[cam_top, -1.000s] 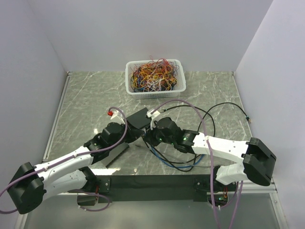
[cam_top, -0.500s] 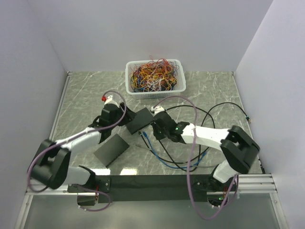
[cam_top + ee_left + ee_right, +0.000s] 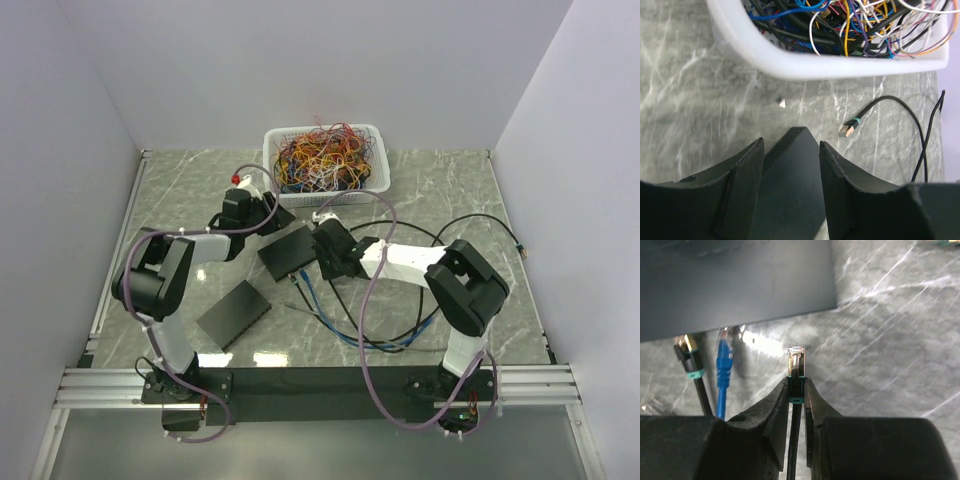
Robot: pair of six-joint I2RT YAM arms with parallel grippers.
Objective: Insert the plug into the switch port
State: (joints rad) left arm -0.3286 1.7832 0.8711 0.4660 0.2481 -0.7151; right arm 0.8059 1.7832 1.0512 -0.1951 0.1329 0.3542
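The black switch (image 3: 290, 250) lies flat on the marble table. My left gripper (image 3: 272, 218) is at its far left corner. In the left wrist view the fingers (image 3: 790, 147) stand apart with the switch's corner (image 3: 790, 175) between them. My right gripper (image 3: 322, 262) is at the switch's near right side, shut on a metal plug (image 3: 797, 356) with a teal boot and a black cable. The plug points at the switch (image 3: 740, 285) and stops a short gap from its edge. The ports are hidden.
A blue plug (image 3: 724, 362) and a gold plug with a teal band (image 3: 690, 352) lie at the switch's edge left of the held plug. A white basket (image 3: 375, 185) of tangled wires stands behind. A second black box (image 3: 233, 312) lies near left. Black cables (image 3: 480, 220) loop right.
Both arms have stretched farther from their bases. The left gripper moved from beside the right gripper to the switch's far corner. The right gripper closed in on the switch's near side.
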